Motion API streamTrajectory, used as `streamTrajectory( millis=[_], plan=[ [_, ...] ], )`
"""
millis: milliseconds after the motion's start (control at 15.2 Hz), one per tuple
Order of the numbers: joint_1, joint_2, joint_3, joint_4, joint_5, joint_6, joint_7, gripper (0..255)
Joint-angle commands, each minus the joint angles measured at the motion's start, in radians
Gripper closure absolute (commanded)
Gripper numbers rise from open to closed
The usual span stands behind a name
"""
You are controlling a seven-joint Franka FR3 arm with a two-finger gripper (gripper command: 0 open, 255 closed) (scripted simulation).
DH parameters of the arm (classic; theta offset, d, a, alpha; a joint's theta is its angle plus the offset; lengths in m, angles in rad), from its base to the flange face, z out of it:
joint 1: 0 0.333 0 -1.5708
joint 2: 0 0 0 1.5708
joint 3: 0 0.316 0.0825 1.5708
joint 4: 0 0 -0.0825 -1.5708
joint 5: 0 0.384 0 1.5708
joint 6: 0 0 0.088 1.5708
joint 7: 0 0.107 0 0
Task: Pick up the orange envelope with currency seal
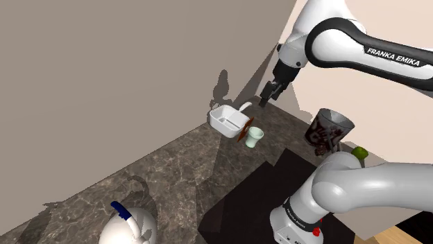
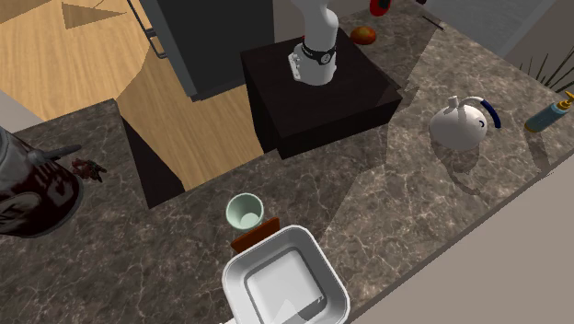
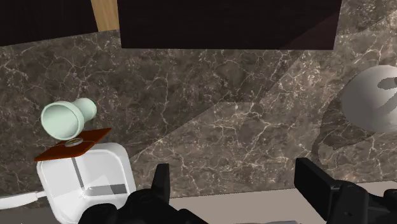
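The claw [image 3: 238,177] hangs in the air above the dark marbled tabletop [image 3: 242,121], close to the wall. Its two black fingers [image 3: 161,182] are spread wide, with only stone and a strip of the pale wall showing between them.

Below the claw, off towards the shoulder view's left, sits a white square container [image 3: 95,175]. Its inside shows a plain white floor with a bright glint on it. The orange envelope [image 3: 73,144] is propped against that container's corner and touches its rim. It looks rusty brown-orange, and a small round seal sits on its face. It is well apart from the fingers.

Just beyond the envelope, on the side away from the container, stands a pale green cup [image 3: 67,118]. Its open mouth shows only its own green inside.

Farther out from the claw on the opposite side is a white teapot [image 2: 460,124] with a blue handle. The dark box stand [image 2: 359,92] lies across the tabletop from the claw, and a dark patterned vase [image 1: 329,128] stands near it.
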Motion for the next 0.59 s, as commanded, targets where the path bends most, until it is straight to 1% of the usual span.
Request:
streamTrajectory(
  millis=[0,528],
  plan=[
    [0.0,0.0,0.0,0.0,0.0,0.0,0.0,0],
    [-0.1,0.27,-0.011,0.024,-0.011,0.222,0.183,0]
  ],
)
